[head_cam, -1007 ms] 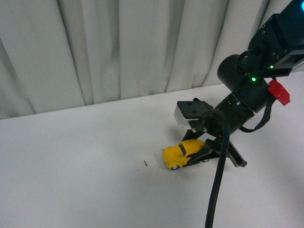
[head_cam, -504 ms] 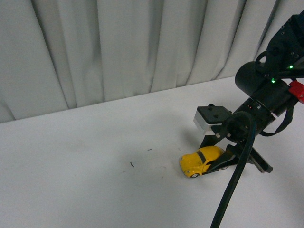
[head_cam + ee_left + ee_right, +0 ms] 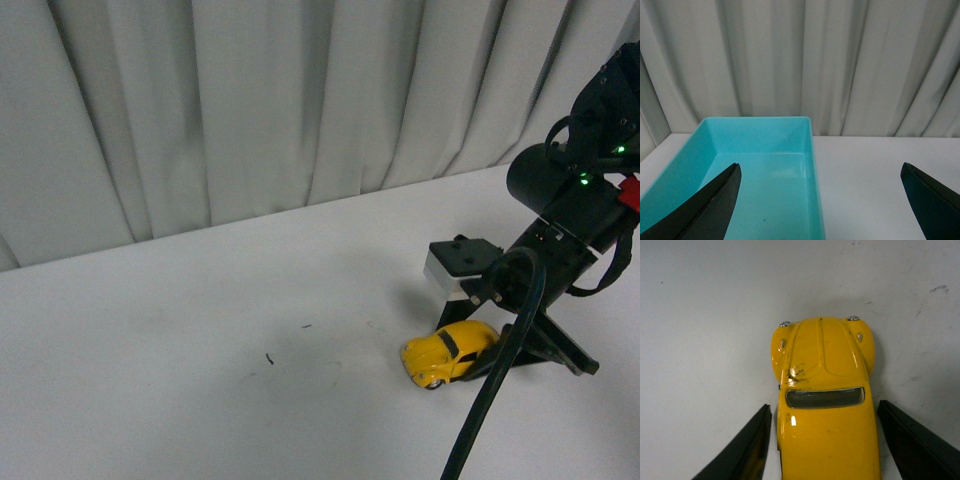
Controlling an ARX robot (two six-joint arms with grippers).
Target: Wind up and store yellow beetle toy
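- Yellow beetle toy (image 3: pixel 447 353) stands on its wheels on the white worktop (image 3: pixel 200 400), toward the right side of the front view, with its nose turned to the left.
- Right claw (image 3: pixel 823 406) pinches the toy's rear half; its two dark fingers (image 3: pixel 747 450) lie close along either side.
- In the right wrist view the toy's bonnet shows a small dark scuff (image 3: pixel 797 372) just ahead of the windscreen.
- A thick black cable (image 3: pixel 490 400) hangs from the right arm and crosses in front of the toy's rear end.
- Left claw (image 3: pixel 820 166) is spread wide and holds nothing.
- A turquoise bin (image 3: pixel 765 130) lies on the worktop ahead of the left claw, in front of the pale curtain (image 3: pixel 250 100).
- A few tiny dark specks (image 3: pixel 269 359) lie on the worktop, well to the left of the toy.
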